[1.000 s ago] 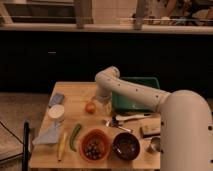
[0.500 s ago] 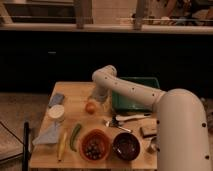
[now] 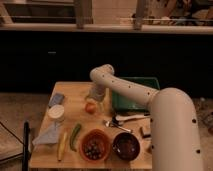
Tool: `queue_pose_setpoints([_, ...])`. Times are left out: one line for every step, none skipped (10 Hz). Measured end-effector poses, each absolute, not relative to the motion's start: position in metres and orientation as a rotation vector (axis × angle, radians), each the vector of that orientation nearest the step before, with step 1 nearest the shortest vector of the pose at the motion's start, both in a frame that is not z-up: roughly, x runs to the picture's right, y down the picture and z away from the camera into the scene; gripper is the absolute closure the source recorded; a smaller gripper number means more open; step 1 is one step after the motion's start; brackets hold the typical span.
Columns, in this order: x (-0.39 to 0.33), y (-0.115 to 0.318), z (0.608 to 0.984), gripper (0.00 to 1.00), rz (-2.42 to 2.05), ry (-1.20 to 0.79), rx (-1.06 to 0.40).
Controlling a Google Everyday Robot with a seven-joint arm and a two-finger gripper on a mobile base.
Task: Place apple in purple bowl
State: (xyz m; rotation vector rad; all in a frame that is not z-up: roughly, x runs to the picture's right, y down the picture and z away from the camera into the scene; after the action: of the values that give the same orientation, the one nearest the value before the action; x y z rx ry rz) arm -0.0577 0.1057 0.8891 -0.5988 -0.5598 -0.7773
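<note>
One white arm (image 3: 170,120) runs from lower right up to frame centre. One wooden surface (image 3: 70,90) spans lower left to centre. One green tray (image 3: 150,81) sits right of centre, partly behind the arm. Two bowls lie along the bottom: orange bowl (image 3: 95,146) holding dark berries (image 3: 94,149), and purple bowl (image 3: 126,146) just right of it. Pincer (image 3: 94,99) hangs at centre, directly over the apple; can't tell its opening or whether it grips. One apple (image 3: 90,107) sits above the orange bowl in frame, well apart from the purple bowl. At left: one white cup (image 3: 56,113), one blue sponge (image 3: 56,99).
</note>
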Motion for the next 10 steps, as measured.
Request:
queue_pose_setpoints([-0.061, 0.107, 0.892, 0.2, -0.787, -0.568, -0.608])
queue_pose_setpoints([-0.065, 0.109, 0.896, 0.2, -0.796, -0.574, -0.618])
queue_pose_setpoints([-0.066, 0.111, 0.899, 0.2, -0.802, -0.577, -0.627])
queue_pose_setpoints([-0.068, 0.113, 0.901, 0.2, -0.809, -0.583, -0.635])
queue_pose_setpoints([-0.07, 0.114, 0.903, 0.2, -0.815, -0.587, -0.641])
queue_pose_setpoints([-0.072, 0.116, 0.904, 0.2, -0.82, -0.591, -0.647])
queue_pose_setpoints([-0.073, 0.117, 0.906, 0.2, -0.824, -0.594, -0.651])
queue_pose_setpoints([-0.074, 0.118, 0.907, 0.2, -0.827, -0.596, -0.655])
queue_pose_setpoints([-0.074, 0.119, 0.907, 0.2, -0.83, -0.597, -0.657])
queue_pose_setpoints([-0.074, 0.12, 0.908, 0.24, -0.831, -0.597, -0.658])
